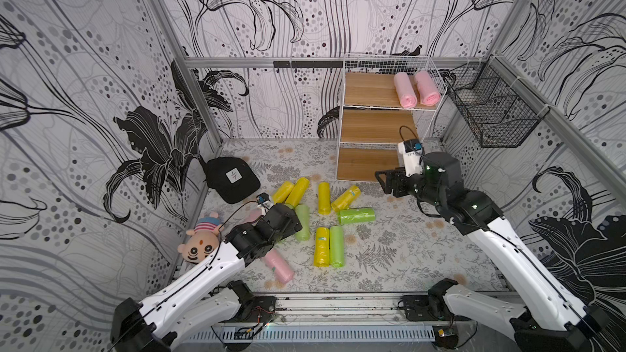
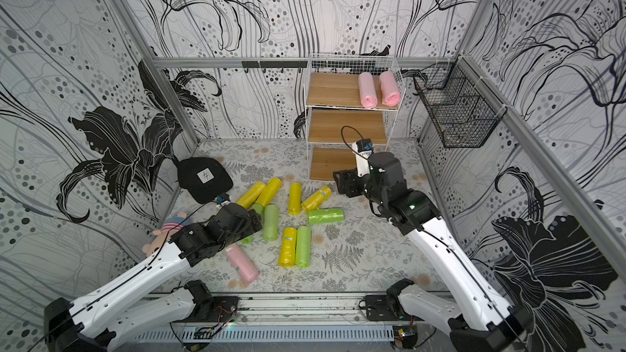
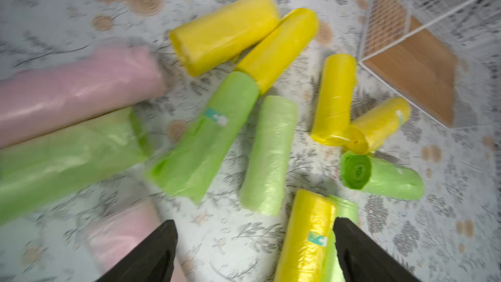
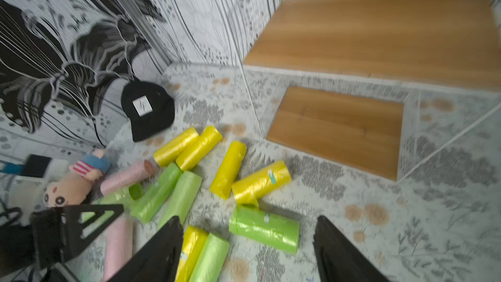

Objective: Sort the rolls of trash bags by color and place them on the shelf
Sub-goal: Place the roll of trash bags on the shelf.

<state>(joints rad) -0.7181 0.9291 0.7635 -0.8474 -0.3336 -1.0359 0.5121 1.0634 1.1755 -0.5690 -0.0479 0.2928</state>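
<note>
Two pink rolls [image 1: 416, 89] lie side by side on the top tier of the shelf [image 1: 376, 126]; its lower boards are bare. Yellow, green and pink loose rolls [image 1: 324, 198] are scattered on the counter [image 1: 406, 248] in front of the shelf. My left claw [image 3: 254, 221] hovers spread over the pile, near a pink roll [image 1: 279, 265] farthest from the shelf. My right claw [image 4: 249, 217] is spread and empty beside the shelf's bottom tier. I judge pink comes next: straddle that roll mid-length, squeeze gently, and leave its neighbours undisturbed.
</note>
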